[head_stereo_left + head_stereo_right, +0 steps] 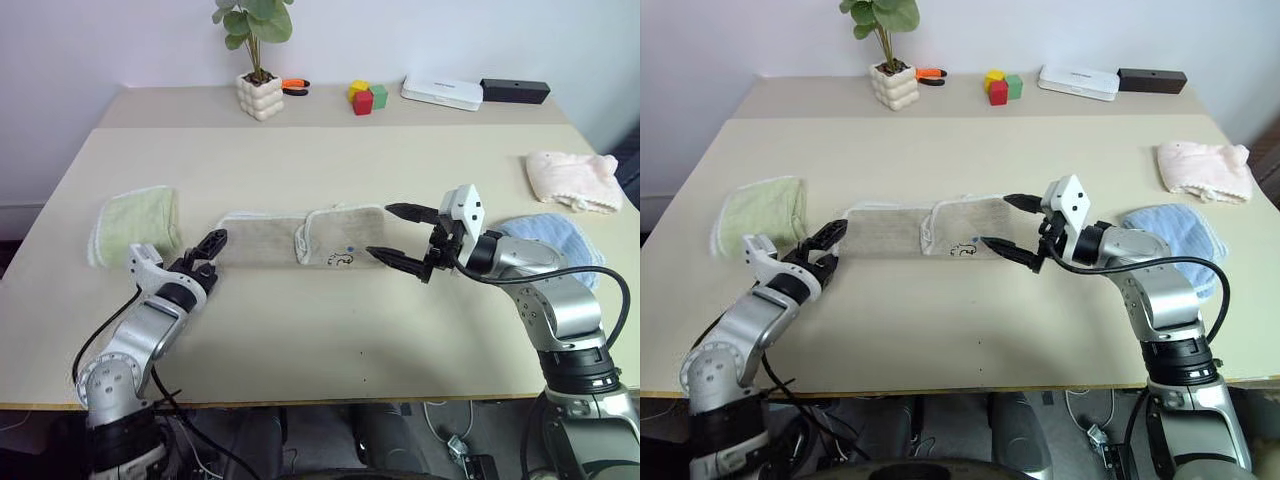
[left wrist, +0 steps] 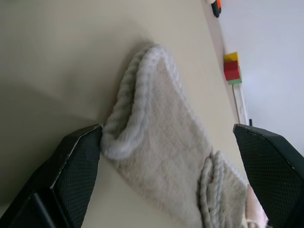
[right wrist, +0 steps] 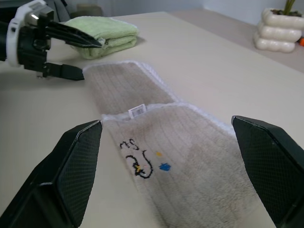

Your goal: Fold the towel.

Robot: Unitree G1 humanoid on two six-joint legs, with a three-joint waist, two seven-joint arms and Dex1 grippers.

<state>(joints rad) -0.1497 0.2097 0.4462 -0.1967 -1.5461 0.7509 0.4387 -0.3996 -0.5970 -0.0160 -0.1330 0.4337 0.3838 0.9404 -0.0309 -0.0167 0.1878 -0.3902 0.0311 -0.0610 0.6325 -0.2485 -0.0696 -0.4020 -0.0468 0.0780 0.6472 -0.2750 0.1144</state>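
Observation:
The beige towel (image 1: 262, 240) lies flat across the middle of the table (image 1: 330, 330). Its right end is folded over to the left, and a small black drawing shows on that flap (image 3: 137, 161). My left gripper (image 1: 212, 254) is open at the towel's left end, and the white corded edge (image 2: 130, 107) sits between its fingers. My right gripper (image 1: 380, 230) hovers open just off the folded right end, pointing left along the towel. Its fingers (image 3: 78, 164) straddle the flap without touching it.
A folded light green towel (image 1: 135, 225) lies just left of my left gripper. A blue cloth (image 1: 555, 240) and a pink towel (image 1: 572, 180) lie at the right. Along the back stand a potted plant (image 1: 260, 95), coloured blocks (image 1: 366, 96), a white box (image 1: 442, 92) and a black box (image 1: 514, 90).

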